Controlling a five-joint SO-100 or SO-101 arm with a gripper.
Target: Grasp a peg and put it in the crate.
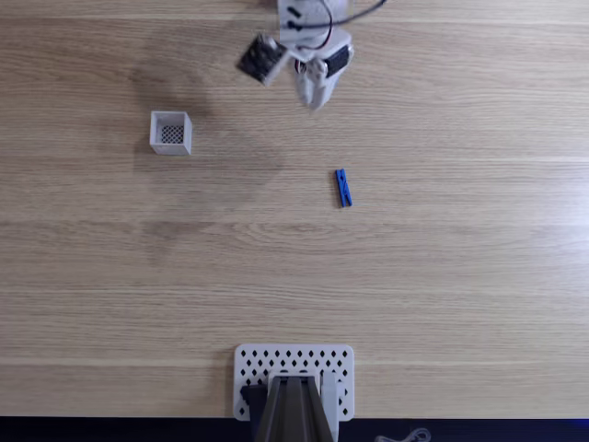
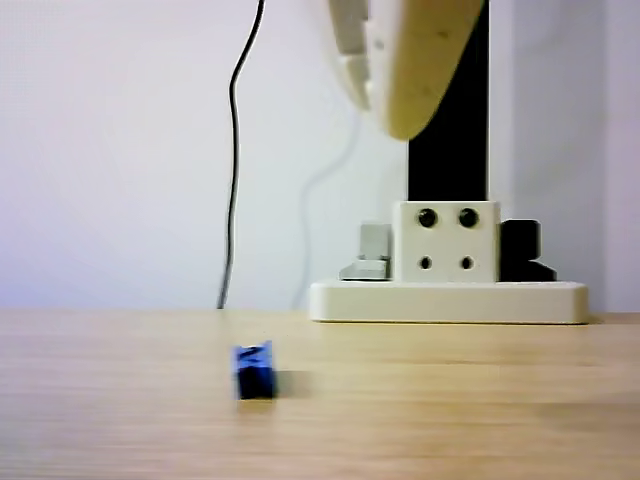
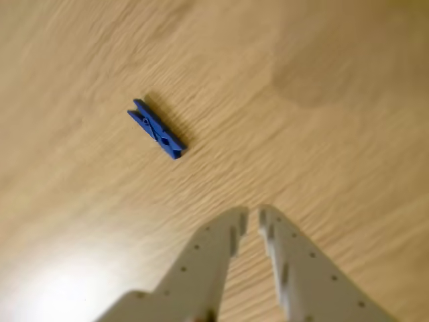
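Peg (image 3: 155, 129) looks light, stiff, slippery plastic lying flat on the tabletop (image 3: 322, 87); I'd pinch its long sides mid-length. My end effector (image 3: 253, 216) hangs nearly closed, empty.

Bare table (image 1: 442, 276) lies all round the peg (image 1: 342, 188), crate (image 1: 171, 133) well apart.

The peg (image 1: 342, 188), small, thin and bright blue, lies flat on the table (image 1: 442, 267), its length running nearly up-down in the fixed view. The crate (image 1: 171, 133), a small white square box with a dark perforated bottom, stands upright well apart, to the peg's upper left.
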